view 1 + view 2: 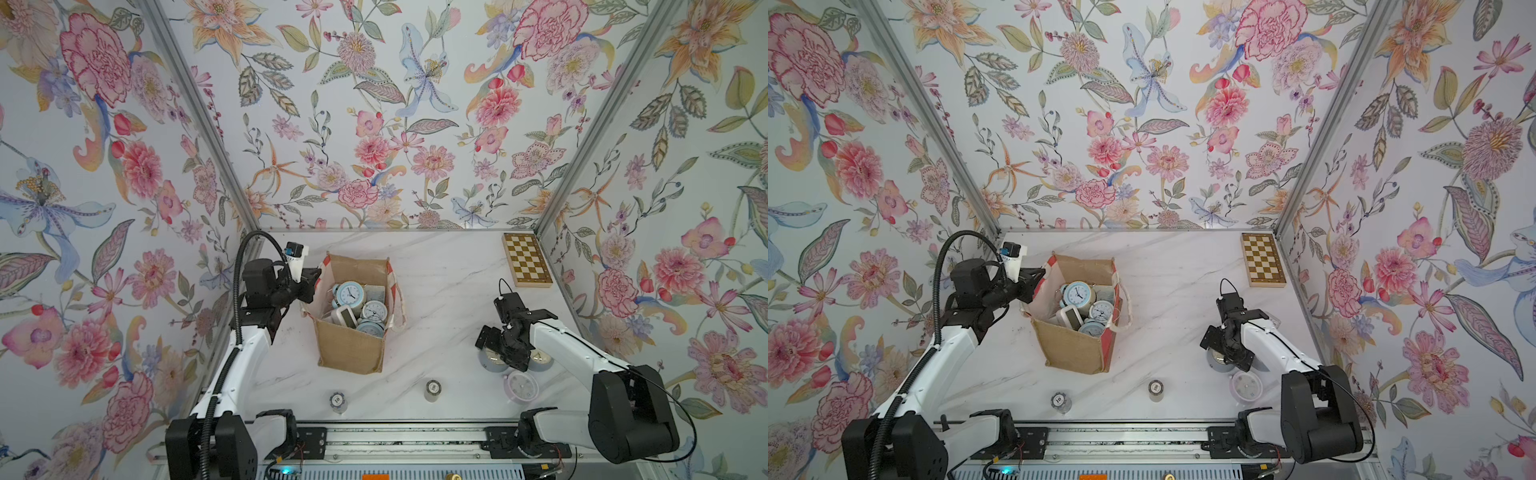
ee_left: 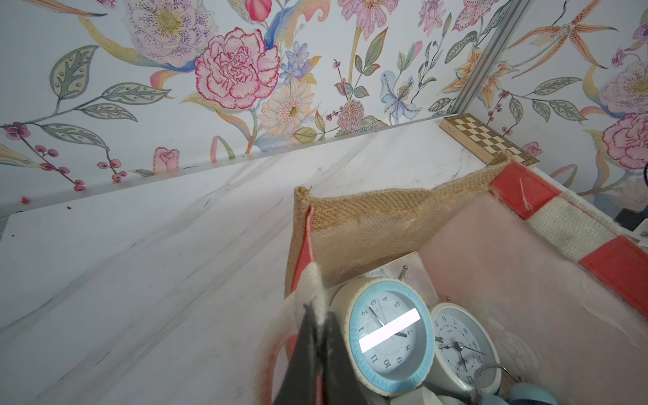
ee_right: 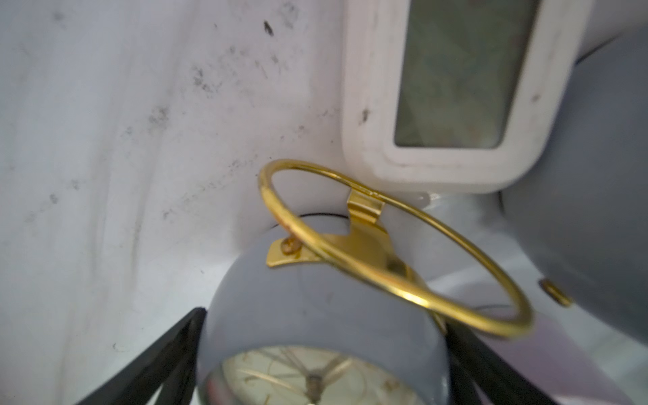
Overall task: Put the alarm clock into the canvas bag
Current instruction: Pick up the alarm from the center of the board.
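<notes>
Grey alarm clock point(image 3: 315, 308) with a gilt ring handle: rests on the marble table point(image 1: 449, 291), well apart from the canvas bag point(image 1: 349, 349) on its right-arm side. It sits directly between the fingers of the right gripper point(image 3: 326, 361), whose jaws stand wide to either flank of the case, contact not discernible. The left gripper point(image 2: 317, 315) is clamped tight on the whitish strap handle point(image 2: 312, 280) at the canvas bag's rim, a blue-rimmed clock point(image 1: 349, 293) among others inside.

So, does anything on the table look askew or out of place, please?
The canvas bag looks lopsided: its side is pulled outward where the left gripper pinches its strap, and the clocks inside lie jumbled.
</notes>
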`<state>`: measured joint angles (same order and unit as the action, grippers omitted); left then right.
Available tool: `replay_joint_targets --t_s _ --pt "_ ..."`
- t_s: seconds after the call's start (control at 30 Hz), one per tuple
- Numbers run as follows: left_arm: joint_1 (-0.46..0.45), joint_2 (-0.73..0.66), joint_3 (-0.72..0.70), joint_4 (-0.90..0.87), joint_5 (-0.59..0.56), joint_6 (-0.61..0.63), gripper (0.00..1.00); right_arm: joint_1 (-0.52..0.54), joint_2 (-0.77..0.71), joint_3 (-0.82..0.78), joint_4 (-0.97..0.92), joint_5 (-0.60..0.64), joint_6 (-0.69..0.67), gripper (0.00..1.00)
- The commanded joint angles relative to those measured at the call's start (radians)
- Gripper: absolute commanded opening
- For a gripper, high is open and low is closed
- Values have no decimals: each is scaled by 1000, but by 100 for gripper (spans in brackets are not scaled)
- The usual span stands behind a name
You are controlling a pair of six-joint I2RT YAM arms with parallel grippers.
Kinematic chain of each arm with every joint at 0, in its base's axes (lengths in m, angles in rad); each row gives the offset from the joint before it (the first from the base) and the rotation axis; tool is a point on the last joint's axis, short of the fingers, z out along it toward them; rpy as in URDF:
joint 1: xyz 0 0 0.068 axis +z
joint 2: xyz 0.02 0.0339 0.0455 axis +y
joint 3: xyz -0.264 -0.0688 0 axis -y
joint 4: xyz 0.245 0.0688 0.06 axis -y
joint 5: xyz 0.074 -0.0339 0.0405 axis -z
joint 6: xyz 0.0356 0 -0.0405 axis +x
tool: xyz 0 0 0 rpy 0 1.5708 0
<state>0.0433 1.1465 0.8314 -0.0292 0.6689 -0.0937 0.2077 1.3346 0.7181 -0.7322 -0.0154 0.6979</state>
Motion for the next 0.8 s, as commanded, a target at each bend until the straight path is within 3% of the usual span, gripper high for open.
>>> replay_joint_targets --t_s 0.0,0.2,0.77 --pt "-6 8 18 5 -11 9 0 -1 23 -14 23 -22 22 99" --pt "-6 12 18 5 -11 11 0 6 26 -20 23 -21 31 99" --pt "-7 19 23 1 -12 12 0 22 4 31 24 -38 11 81"
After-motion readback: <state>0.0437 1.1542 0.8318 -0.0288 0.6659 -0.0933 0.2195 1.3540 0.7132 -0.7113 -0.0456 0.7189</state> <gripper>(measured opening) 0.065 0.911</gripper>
